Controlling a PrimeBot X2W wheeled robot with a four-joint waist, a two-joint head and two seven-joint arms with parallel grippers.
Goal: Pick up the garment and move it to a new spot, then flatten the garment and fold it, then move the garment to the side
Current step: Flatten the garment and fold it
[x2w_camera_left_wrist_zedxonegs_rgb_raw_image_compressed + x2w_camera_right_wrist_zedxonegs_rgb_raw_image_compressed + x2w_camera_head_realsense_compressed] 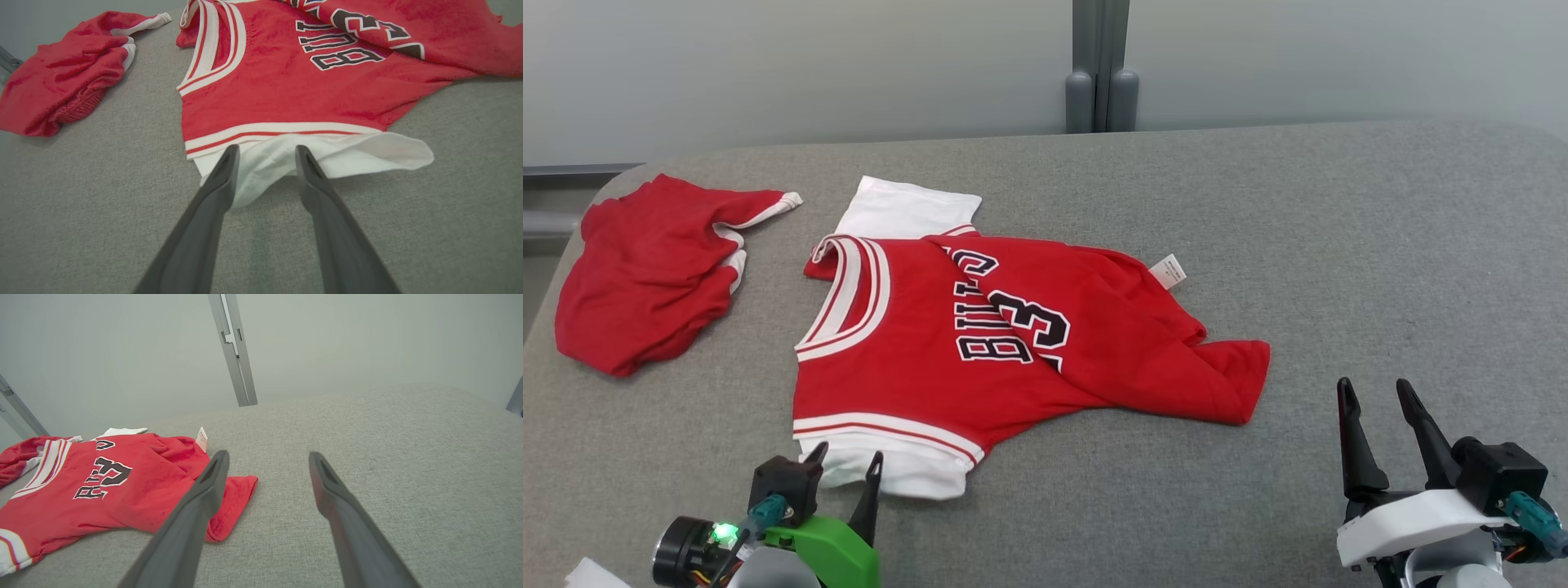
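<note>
The left gripper (848, 453) has its jaws open astride the white sleeve (359, 153) of the jersey (890, 367); the right gripper (1374, 385) is open too, well apart. A lifting finger could snag and rumple that sleeve.

Bright even light, faint shadows, sharp focus, wrist-view edge distortion

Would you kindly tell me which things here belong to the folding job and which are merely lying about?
Job: red jersey; left gripper, open at its white sleeve; right gripper, open.
Lying about: second red garment; grey post.
</note>
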